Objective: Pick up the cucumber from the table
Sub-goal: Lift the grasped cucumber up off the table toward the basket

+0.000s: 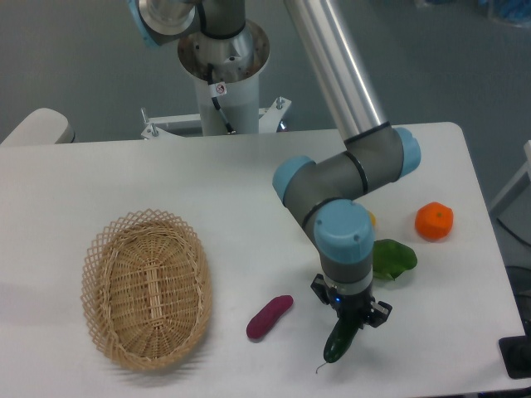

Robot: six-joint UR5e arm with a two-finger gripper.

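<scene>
Dark green cucumber [339,343] tilted above white table [166,178].

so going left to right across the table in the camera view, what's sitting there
wicker basket → purple piece → cucumber, held at its upper end by the gripper → leafy green vegetable → orange fruit

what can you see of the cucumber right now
The cucumber is a slim, dark green, glossy piece with a thin stem tip trailing from its lower end. It sits near the front edge of the white table, tilted with its upper end under the end effector, whose fingers flank and partly hide that end. Whether it has left the tabletop cannot be told. The purple piece lies apart to its left.
</scene>
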